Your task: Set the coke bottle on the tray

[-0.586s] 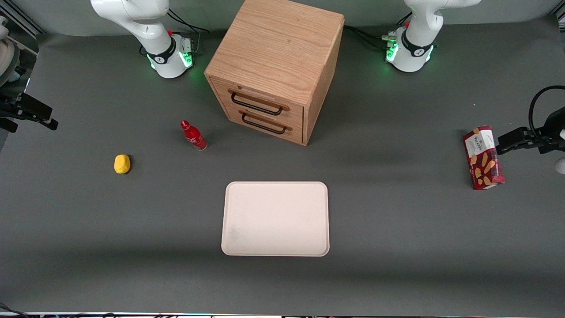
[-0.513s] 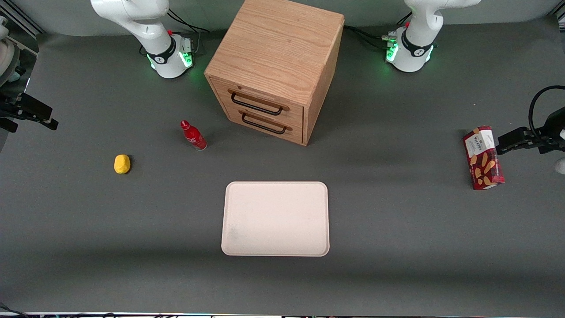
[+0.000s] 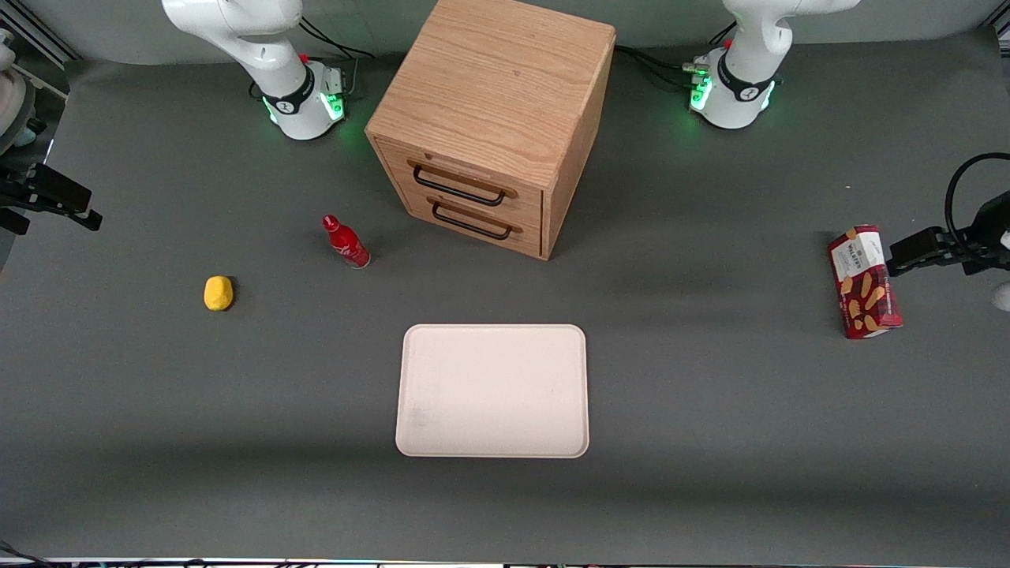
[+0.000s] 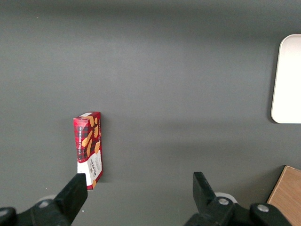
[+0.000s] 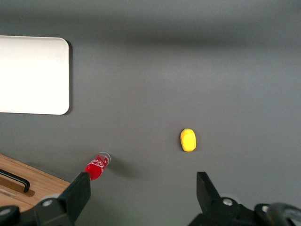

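The coke bottle (image 3: 345, 242), small and red with a red cap, stands on the dark table in front of the wooden cabinet's corner, toward the working arm's end. It also shows in the right wrist view (image 5: 96, 166). The cream-pink tray (image 3: 493, 390) lies bare on the table, nearer to the front camera than the cabinet; it shows in the right wrist view (image 5: 33, 75) too. My gripper (image 3: 55, 213) hovers at the working arm's end of the table, well apart from the bottle. In the right wrist view the gripper (image 5: 143, 193) is open wide and holds nothing.
A wooden two-drawer cabinet (image 3: 493, 118) stands at the back middle. A small yellow object (image 3: 218, 293) lies between the gripper and the bottle, also in the right wrist view (image 5: 188, 140). A red snack box (image 3: 864, 282) lies toward the parked arm's end.
My gripper has shifted only very slightly at the table's end. The bottle, the tray and the other things have not moved.
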